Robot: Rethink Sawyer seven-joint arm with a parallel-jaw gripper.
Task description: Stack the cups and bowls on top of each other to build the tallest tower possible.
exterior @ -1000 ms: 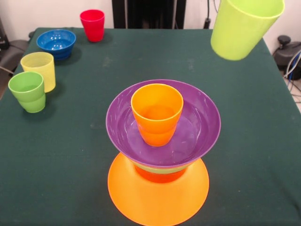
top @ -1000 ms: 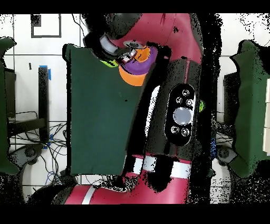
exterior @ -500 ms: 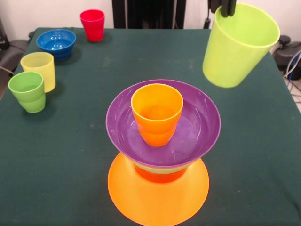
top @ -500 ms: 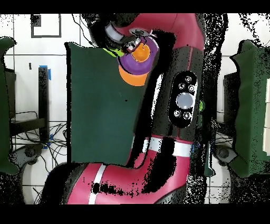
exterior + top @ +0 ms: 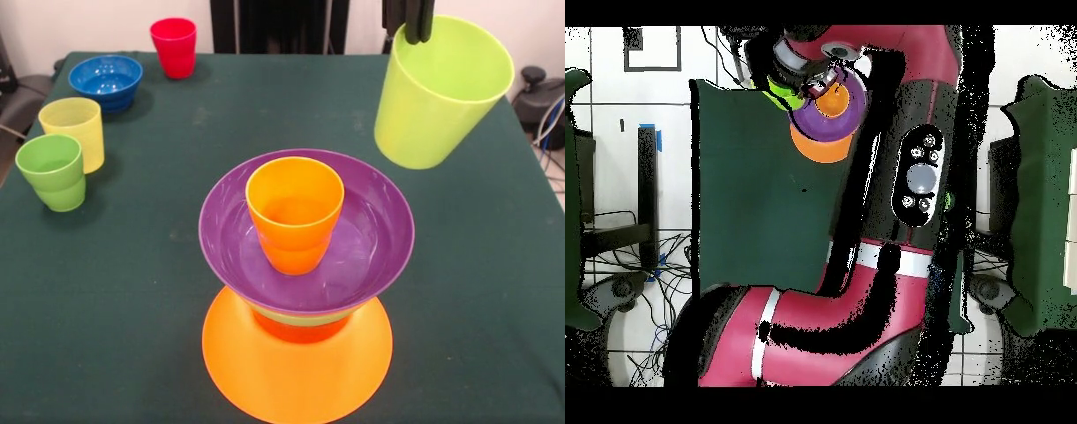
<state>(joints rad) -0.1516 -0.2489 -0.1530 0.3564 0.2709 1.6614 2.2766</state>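
Note:
The tower stands at the front middle: a wide orange bowl [image 5: 296,367] upside down as base, a red-orange bowl [image 5: 300,329], a green rim [image 5: 305,315], a purple bowl [image 5: 353,256] and an orange cup [image 5: 294,212] upright in it. My gripper [image 5: 412,22] is shut on the rim of the lime green cup [image 5: 437,93], held tilted in the air to the right of the tower and above it. In the overhead view the lime green cup [image 5: 783,92] shows left of the purple bowl [image 5: 827,118].
On the dark green table [image 5: 132,265], at the left, stand a green cup [image 5: 53,170], a pale yellow cup [image 5: 74,131], a blue bowl [image 5: 106,81] and a red cup [image 5: 174,46]. The arm [image 5: 905,180] covers the table's right side in the overhead view.
The gripper has come down and moved left with the lime green cup, towards the tower. The tower and the other cups have not moved.

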